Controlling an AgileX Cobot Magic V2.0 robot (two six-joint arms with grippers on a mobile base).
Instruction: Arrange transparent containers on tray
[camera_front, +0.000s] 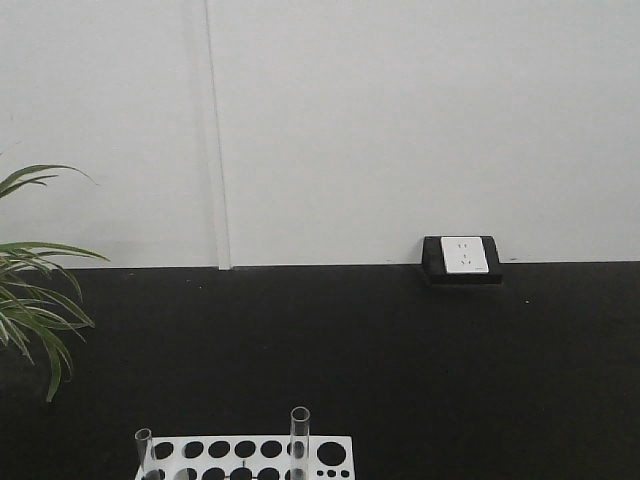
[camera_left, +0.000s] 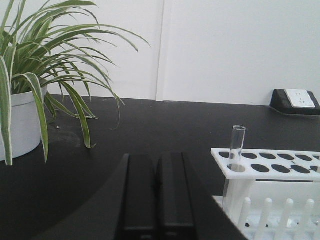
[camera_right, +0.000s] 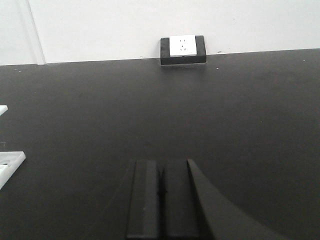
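Two clear glass test tubes stand upright in a white rack (camera_front: 245, 455) at the bottom of the front view, one at its left corner (camera_front: 144, 448), one near the middle (camera_front: 299, 432). The left wrist view shows one tube (camera_left: 237, 146) in the corner hole of the rack (camera_left: 270, 165). My left gripper (camera_left: 157, 160) is shut and empty, low over the black table, left of the rack. My right gripper (camera_right: 161, 167) is also shut and empty, over bare table. The yellow tray is out of view.
A potted spider plant (camera_left: 20, 120) in a white pot stands to the left. A wall socket box (camera_front: 461, 258) sits at the table's back edge by the white wall. A white rack corner (camera_right: 7, 165) shows at the left of the right wrist view.
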